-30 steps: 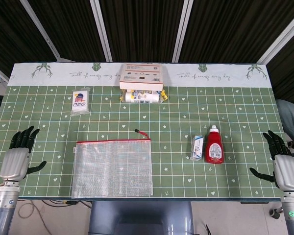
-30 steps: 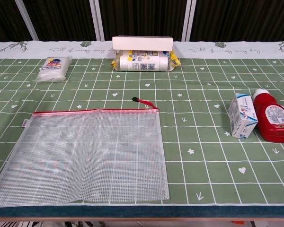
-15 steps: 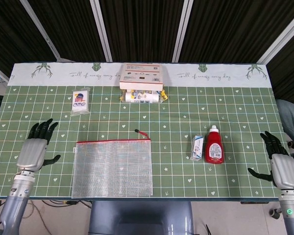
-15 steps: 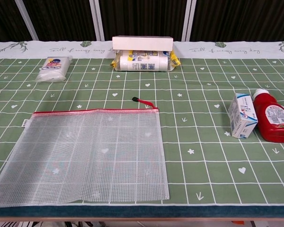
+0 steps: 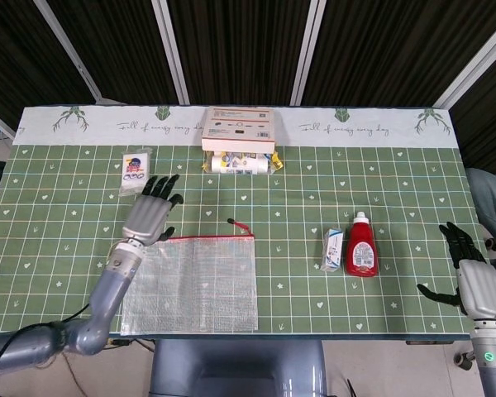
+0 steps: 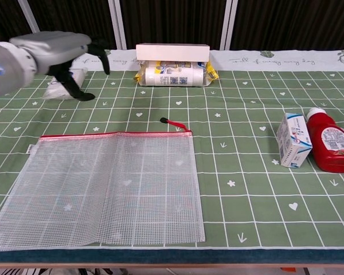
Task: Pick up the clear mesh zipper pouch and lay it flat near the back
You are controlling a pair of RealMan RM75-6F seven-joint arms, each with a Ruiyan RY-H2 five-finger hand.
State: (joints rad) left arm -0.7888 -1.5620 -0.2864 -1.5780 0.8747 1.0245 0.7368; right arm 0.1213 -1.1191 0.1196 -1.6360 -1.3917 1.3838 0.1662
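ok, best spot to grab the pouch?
Probably the red zipper edge of the pouch, from above at its right end. It lies flat and limp; that stiffer back edge sits just in front of the open left hand.

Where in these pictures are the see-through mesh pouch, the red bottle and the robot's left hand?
clear mesh zipper pouch [image 6: 112, 189], chest view, middle of its mesh face.
red bottle [image 5: 361, 252], head view, its labelled body.
left hand [image 5: 147, 217], head view, back of the hand.
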